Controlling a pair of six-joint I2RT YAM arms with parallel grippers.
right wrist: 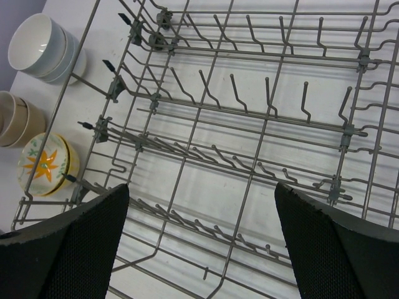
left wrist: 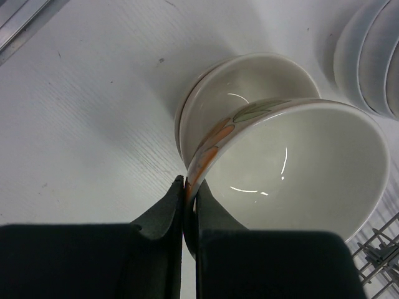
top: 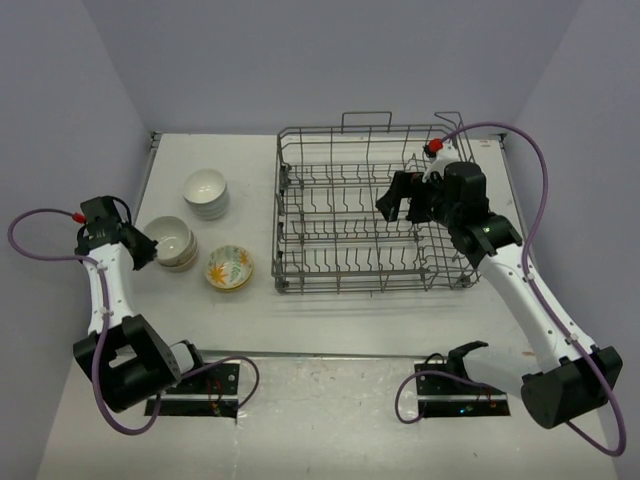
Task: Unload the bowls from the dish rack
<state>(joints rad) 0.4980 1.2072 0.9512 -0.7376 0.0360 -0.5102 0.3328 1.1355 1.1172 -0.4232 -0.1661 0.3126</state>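
The dark wire dish rack stands right of centre with no bowls in it; it fills the right wrist view. My left gripper is shut on the rim of a bowl that is white inside with an orange and green pattern outside. It holds this bowl tilted over a beige bowl stack. A white bowl stack and a floral bowl sit nearby. My right gripper is open and empty above the rack's right part.
The three bowl groups sit close together left of the rack, also seen in the right wrist view: white, beige, floral. The rack's corner lies near the held bowl. Grey walls enclose the table.
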